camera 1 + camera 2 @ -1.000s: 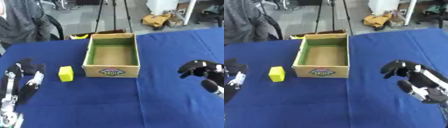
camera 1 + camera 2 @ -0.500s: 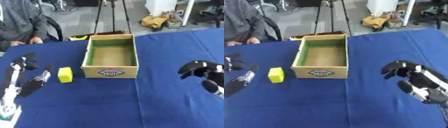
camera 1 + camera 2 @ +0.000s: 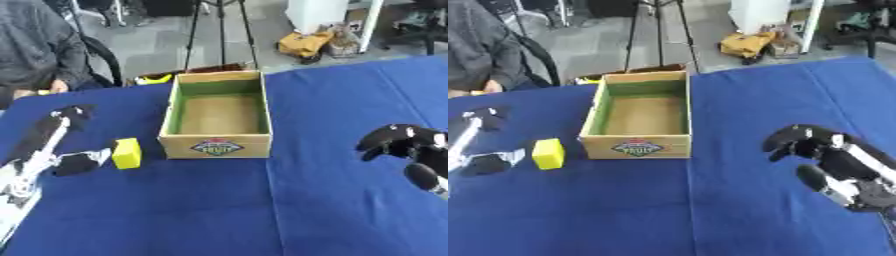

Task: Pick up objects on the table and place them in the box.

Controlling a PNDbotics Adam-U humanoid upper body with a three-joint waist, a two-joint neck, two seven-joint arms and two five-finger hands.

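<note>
Left hand (image 3: pixel 52 145) at left edge, fingers released, beside yellow rectangular block (image 3: pixel 127 153). Open cardboard box (image 3: pixel 217 145) at centre. Right hand (image 3: pixel 824 152) lower right, fingers open, empty.

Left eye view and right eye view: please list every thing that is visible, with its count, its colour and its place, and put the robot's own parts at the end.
Box: one, brown cardboard with green inner walls, open and empty, middle of the table.
Block: one, yellow, on the cloth just left of the box, apart from it.
Table cloth: one, blue, covers the table.
Tripod: one, black, on the floor behind the box.
Bag: one, yellow, on the floor at the far right.
Left hand: one, black, open, just left of the block.
Right hand: one, black, open, holds nothing, at the right edge.
</note>
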